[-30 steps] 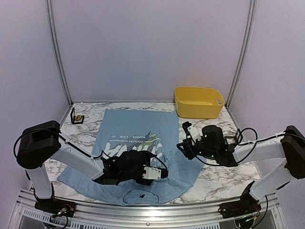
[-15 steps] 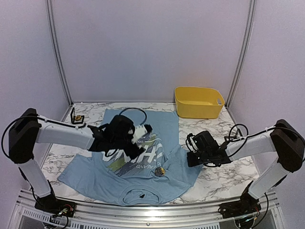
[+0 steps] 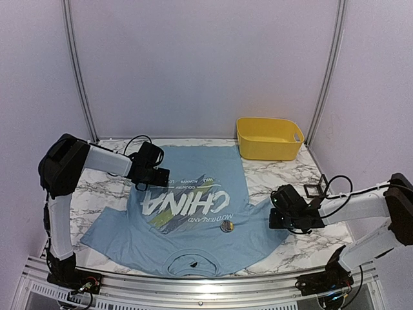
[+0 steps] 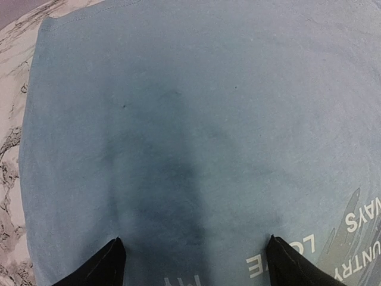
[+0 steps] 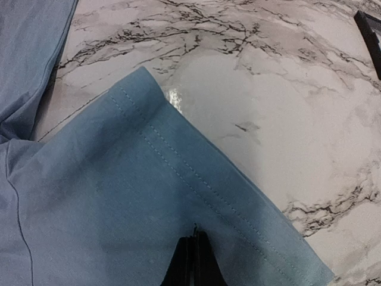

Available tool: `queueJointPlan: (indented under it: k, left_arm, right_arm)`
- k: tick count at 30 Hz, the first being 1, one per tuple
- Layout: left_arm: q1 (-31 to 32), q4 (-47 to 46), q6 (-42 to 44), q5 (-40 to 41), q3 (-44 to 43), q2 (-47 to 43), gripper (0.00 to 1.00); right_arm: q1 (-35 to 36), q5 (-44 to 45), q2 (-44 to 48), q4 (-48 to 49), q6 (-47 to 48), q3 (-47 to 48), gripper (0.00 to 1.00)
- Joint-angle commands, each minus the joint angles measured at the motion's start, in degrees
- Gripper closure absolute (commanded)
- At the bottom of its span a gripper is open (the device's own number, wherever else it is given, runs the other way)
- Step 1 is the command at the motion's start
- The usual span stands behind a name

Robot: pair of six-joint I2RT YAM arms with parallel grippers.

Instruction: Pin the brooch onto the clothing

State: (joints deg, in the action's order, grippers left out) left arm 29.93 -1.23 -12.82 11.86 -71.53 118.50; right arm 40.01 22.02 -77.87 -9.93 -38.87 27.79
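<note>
Blue cotton is what you have laid out: the shirt (image 3: 193,242) lies flat on the marble table (image 3: 271,177), collar at the near edge, hem toward the back, with white CHINA lettering across the chest. You can see the brooch (image 3: 226,226), a small round piece, sitting on the chest just on the near side of the lettering and right of centre; whether its pin goes through the cloth you cannot tell. Your left gripper (image 3: 158,177) hangs over the far-left part of the shirt, beside the small lines of print, and in the left wrist view its 2 fingertips (image 4: 110,265) stand wide apart with only plain fabric between them. Your right gripper (image 3: 274,219) is down at the shirt's right sleeve (image 5: 178,196); in its wrist view the 2 fingers are pressed together, tips over the stitched hem, and you cannot tell whether any cloth is pinched. A yellow bin (image 3: 269,139) stands at the far right corner, right beside the shirt.
</note>
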Motion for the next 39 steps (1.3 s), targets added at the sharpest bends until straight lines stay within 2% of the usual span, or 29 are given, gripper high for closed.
queueJointPlan:
  k: [1, 7, 10, 14, 19, 28, 34, 37, 39]
  left_arm:
    - [-0.22, 3.13, -1.39, 2.48, -2.71, 2.24, 0.15]
    - [-0.23, 2.79, 1.62, 5.31, -4.17, -0.47, 0.14]
    - [-0.44, 2.67, 1.92, 4.81, -4.53, -1.30, 0.14]
    - [-0.94, 1.89, 0.34, 2.83, -4.24, -2.08, 0.14]
    - [-3.38, 1.76, -0.25, -0.92, -3.26, -4.69, 0.13]
    - [-10.00, 1.76, 0.33, -1.35, -2.57, -10.09, 0.13]
    - [-15.25, 3.50, 2.61, 1.61, -3.27, -14.50, 0.13]
    - [-17.01, 5.50, 8.29, 3.13, -4.62, -16.08, 0.07]
    - [-19.41, 10.20, 9.83, 4.26, -6.75, -15.11, 0.04]
  right_arm:
    - [-0.70, 0.60, -0.50, -8.08, -1.90, -0.03, 1.00]
    - [-0.79, -0.11, -0.13, -17.77, 3.69, 12.83, 1.00]
    - [-0.75, -5.94, -3.85, -14.73, 12.80, 21.90, 1.00]
    - [-1.59, -9.50, -18.42, -9.31, 22.41, 35.63, 1.00]
    - [-7.86, -10.42, -39.47, -11.55, 25.16, 57.60, 1.00]
    - [-13.03, -16.57, -61.48, -13.23, 29.03, 80.97, 1.00]
    - [-15.73, -19.13, -67.18, -16.07, 29.20, 90.90, 1.00]
    - [-15.75, -24.08, -66.12, -15.14, 31.25, 92.21, 1.00]
    - [-15.60, -27.97, -64.46, -14.16, 32.34, 92.02, 1.00]
